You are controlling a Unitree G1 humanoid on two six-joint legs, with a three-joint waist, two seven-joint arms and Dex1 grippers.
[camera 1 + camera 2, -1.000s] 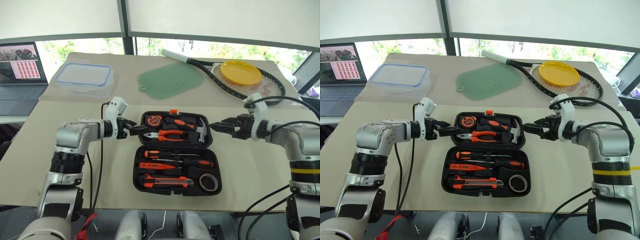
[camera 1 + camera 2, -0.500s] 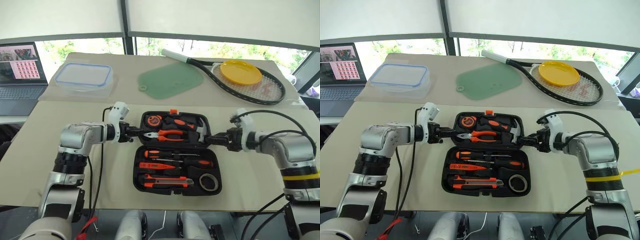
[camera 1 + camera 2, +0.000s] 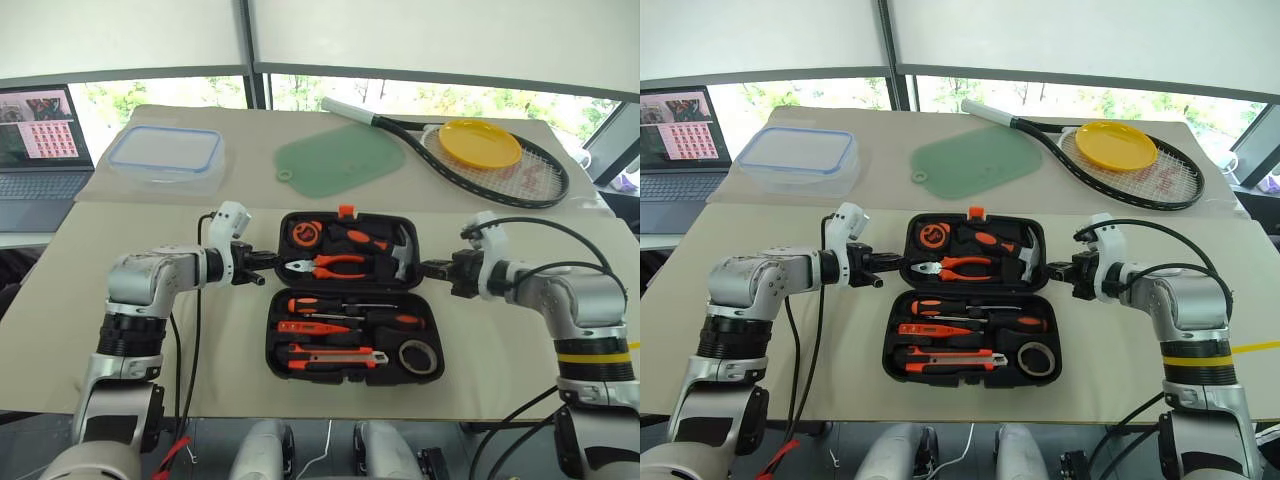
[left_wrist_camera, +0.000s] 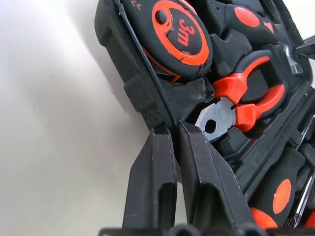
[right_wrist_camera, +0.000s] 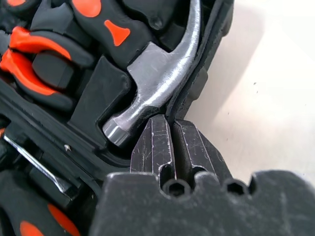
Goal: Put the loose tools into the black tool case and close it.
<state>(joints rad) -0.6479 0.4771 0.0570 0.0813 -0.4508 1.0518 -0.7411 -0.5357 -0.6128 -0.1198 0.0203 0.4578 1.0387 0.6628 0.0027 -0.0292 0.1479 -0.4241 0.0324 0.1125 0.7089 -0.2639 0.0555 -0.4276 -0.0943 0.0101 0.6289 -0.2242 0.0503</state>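
The black tool case (image 3: 273, 350) lies open on the tan table. In its near half sit a slim orange screwdriver (image 3: 310, 328), two black-and-orange screwdrivers (image 3: 330, 306) (image 3: 395, 321), the utility knife (image 3: 335, 357) and the dark tape roll (image 3: 417, 356). The far half, with an orange latch (image 3: 346, 211), holds a tape measure, pliers and a hammer. My left gripper (image 3: 268, 266) is shut on that half's left rim (image 4: 147, 105). My right gripper (image 3: 428, 268) is shut on its right rim (image 5: 197, 83), beside the hammer head.
A clear blue-rimmed container (image 3: 167, 158) stands at the back left, with a laptop (image 3: 40, 140) beyond the table's left edge. A green mat (image 3: 340, 160), a racket (image 3: 545, 170) and a yellow plate (image 3: 481, 143) lie at the back.
Both grippers went from open to shut on the side rims of the case's far half. The right one moved in toward the case. That half's far edge has risen a little.
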